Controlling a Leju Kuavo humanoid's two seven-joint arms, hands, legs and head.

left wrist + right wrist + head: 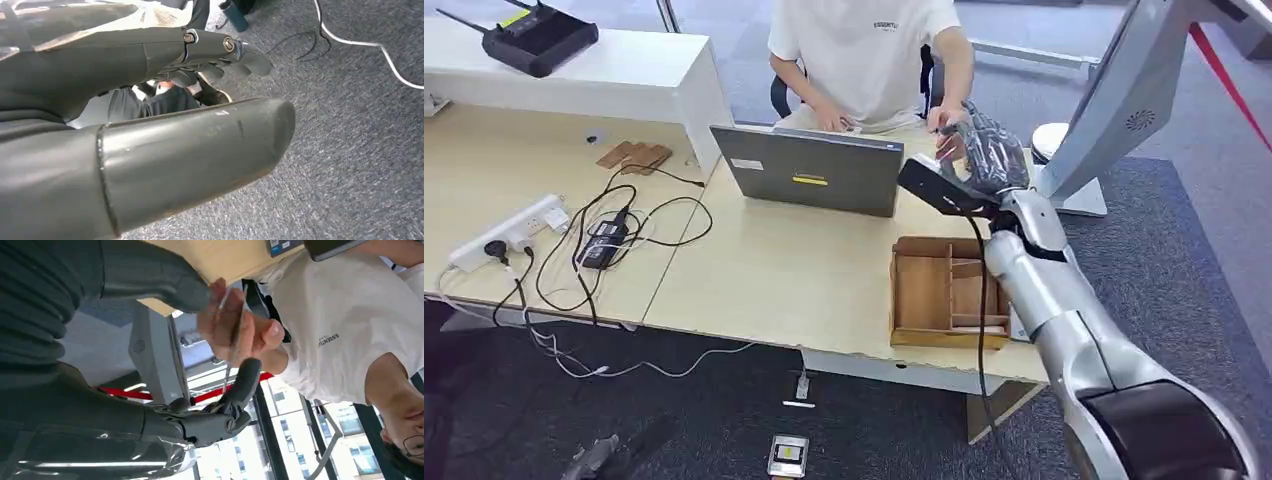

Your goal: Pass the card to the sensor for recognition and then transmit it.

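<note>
My right hand point(989, 150) is raised over the far right corner of the desk point(754, 270), close to a seated person's hand point(946, 130). In the right wrist view a thin card point(231, 315), seen edge-on, spans between my thumb point(185, 287) and a dark finger point(245, 377), and the person's hand point(240, 332) grips its middle. My left hand point(150, 55) hangs over grey carpet with its fingers stretched out, apart from the thumb point(200, 150), and holds nothing.
A grey laptop point(809, 170) stands before the person. A wooden compartment tray point(944, 290) lies under my right forearm at the desk's near edge. A power strip point(509, 232) and cables lie at left. A grey stand point(1124, 100) rises at right.
</note>
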